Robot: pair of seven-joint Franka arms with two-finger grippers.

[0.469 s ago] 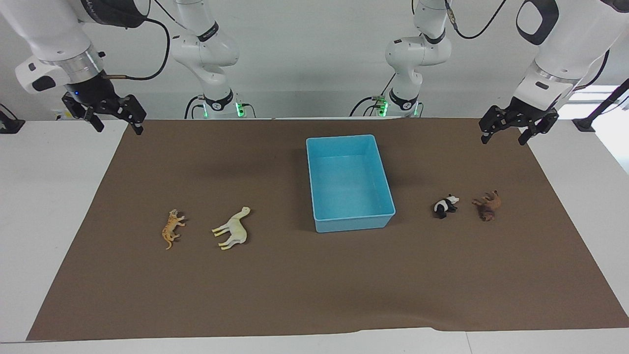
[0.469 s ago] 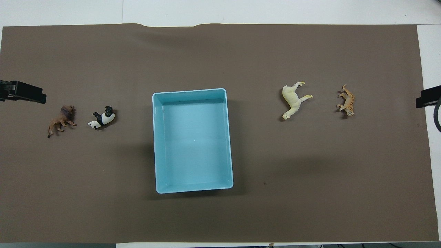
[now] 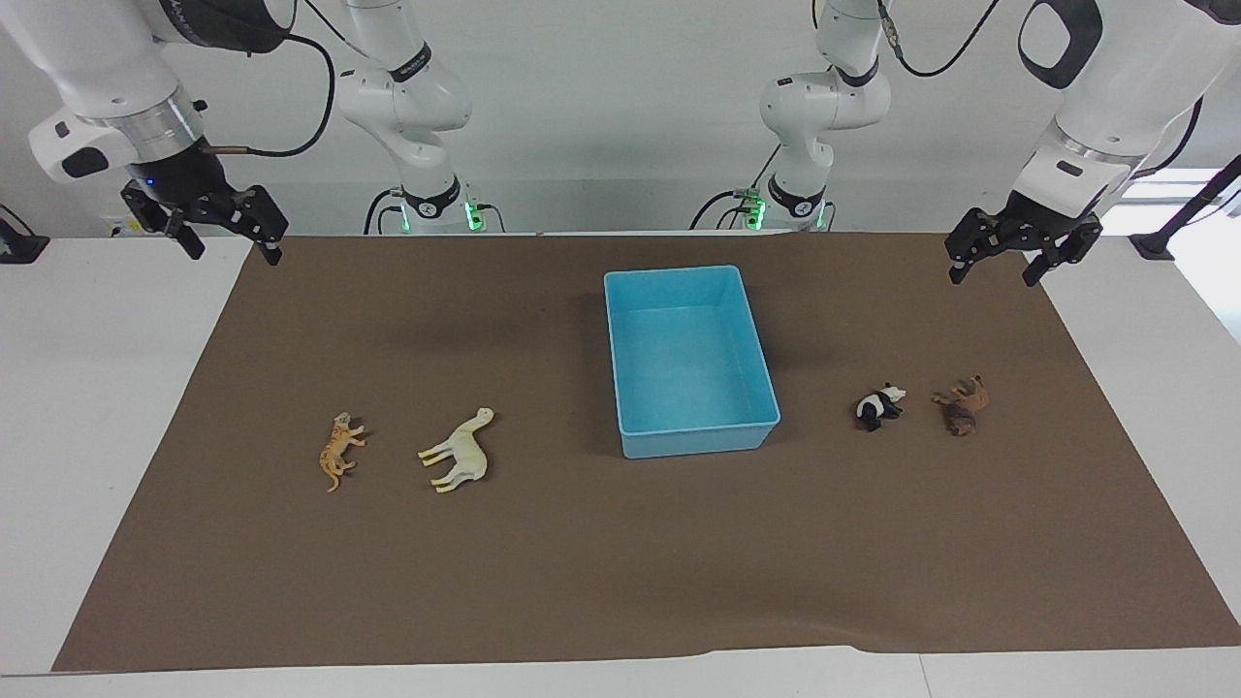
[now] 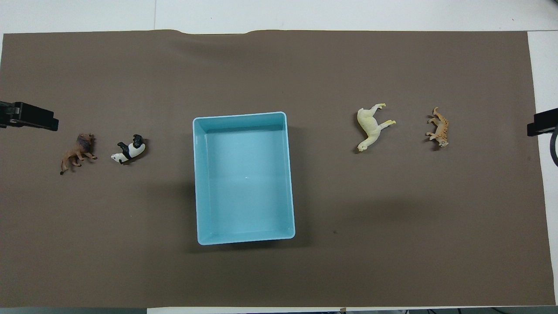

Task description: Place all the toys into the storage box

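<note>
The light blue storage box stands open and holds nothing, mid-table. Toward the right arm's end lie an orange tiger and a cream-white horse, both on their sides. A panda and a brown animal lie toward the left arm's end. My left gripper hangs open over the middle of the left arm's end of the mat. Near the middle of the mat's other end my right gripper is open. Neither holds anything.
A brown mat covers most of the white table. Its edge farthest from the robots is slightly wavy. The arm bases stand at the robots' edge of the table.
Both grippers have stayed still in the air. The toys and the storage box have not moved.
</note>
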